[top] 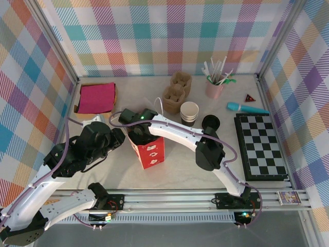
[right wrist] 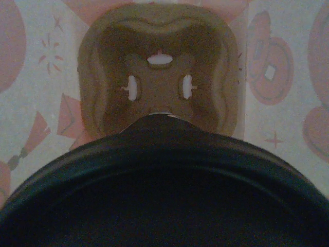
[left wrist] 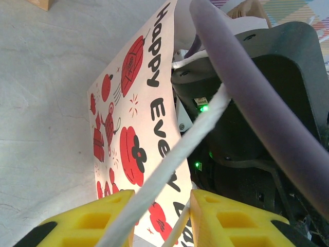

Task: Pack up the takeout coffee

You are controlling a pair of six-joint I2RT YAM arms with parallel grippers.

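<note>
Pinching the white bag handle (left wrist: 169, 170), the left end effector (left wrist: 162, 218) sits narrow, while the right end effector holds the black-lidded takeout coffee (right wrist: 164, 190) wide over a cardboard carrier (right wrist: 160, 77).

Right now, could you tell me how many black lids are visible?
2: one lid lies on the table right of the open cup, one is inside the bag; others may be hidden.

Red-and-white paper bag (top: 150, 150) (black lettering, red lantern prints), yellow left claw (left wrist: 159, 216) pads, pink cloth (top: 96, 97), black-white checkerboard (top: 260, 145), teal handle (top: 248, 108), plaid walls (top: 169, 36).
</note>
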